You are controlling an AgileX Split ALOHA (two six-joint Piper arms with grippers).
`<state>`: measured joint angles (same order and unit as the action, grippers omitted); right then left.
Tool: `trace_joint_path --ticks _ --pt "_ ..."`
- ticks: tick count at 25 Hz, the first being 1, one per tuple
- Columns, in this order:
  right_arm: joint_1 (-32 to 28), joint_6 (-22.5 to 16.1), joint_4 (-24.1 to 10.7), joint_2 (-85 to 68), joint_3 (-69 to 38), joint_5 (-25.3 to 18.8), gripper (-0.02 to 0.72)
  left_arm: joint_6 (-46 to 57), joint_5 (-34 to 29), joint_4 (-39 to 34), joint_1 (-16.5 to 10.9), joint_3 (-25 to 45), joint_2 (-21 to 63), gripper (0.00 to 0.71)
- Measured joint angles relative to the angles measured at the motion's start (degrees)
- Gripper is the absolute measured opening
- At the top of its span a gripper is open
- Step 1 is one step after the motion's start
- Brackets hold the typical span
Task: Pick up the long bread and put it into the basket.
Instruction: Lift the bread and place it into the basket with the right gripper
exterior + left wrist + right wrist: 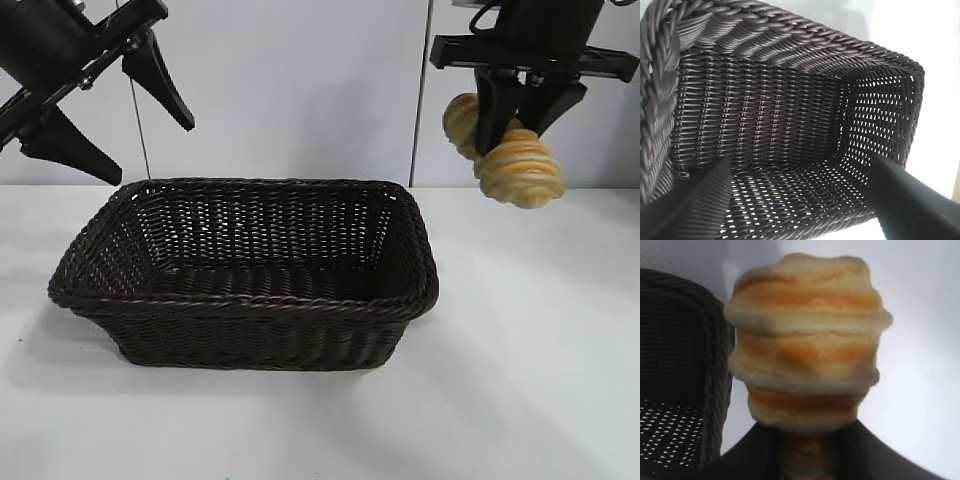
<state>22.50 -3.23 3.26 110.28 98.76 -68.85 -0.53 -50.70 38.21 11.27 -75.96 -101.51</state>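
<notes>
— Where does it all stand?

— The basket (250, 300) sits mid-table. My left gripper (105, 110) hangs spread and empty over its left end. My right gripper (520, 120) pinches the long bread (520, 170) aloft, just outside the right rim.

— Risks?

— Released here, it misses; only its middle is pinched, so it could pivot. No writing anywhere.

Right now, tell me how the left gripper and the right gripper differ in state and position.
The left gripper has its fingers spread wide and holds nothing; the right gripper is shut on the long bread. The left gripper hangs above the left end of the basket, looking down into it; the right gripper is raised past the basket's right end, over the table. Both are held up in the air, clear of the basket rim.
</notes>
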Motion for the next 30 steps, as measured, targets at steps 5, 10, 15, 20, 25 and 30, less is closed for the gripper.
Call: trace_joint_path --ticks 5,10,15,20,25,30 --pt "4.88 -0.05 0.44 0.00 0.00 2.89 0.222 0.00 0.00 0.00 0.00 0.00 0.00 0.550" --pt "8.57 3.23 0.64 0.00 0.00 7.39 0.222 0.00 -0.05 0.00 0.00 0.00 0.00 0.550" --pt "9.32 9.41 1.49 1.53 0.00 9.82 0.222 0.00 -0.11 0.00 0.00 0.00 0.00 0.550" --pt "9.32 10.19 2.87 5.61 0.00 10.25 0.222 0.00 -0.11 0.00 0.00 0.00 0.00 0.550" --pt "9.32 10.38 3.81 8.90 0.00 11.85 0.222 0.00 -0.11 0.00 0.00 0.00 0.00 0.550" --pt "9.32 10.38 4.11 9.48 0.00 13.05 0.246 0.00 -0.13 0.00 0.00 0.00 0.00 0.550"
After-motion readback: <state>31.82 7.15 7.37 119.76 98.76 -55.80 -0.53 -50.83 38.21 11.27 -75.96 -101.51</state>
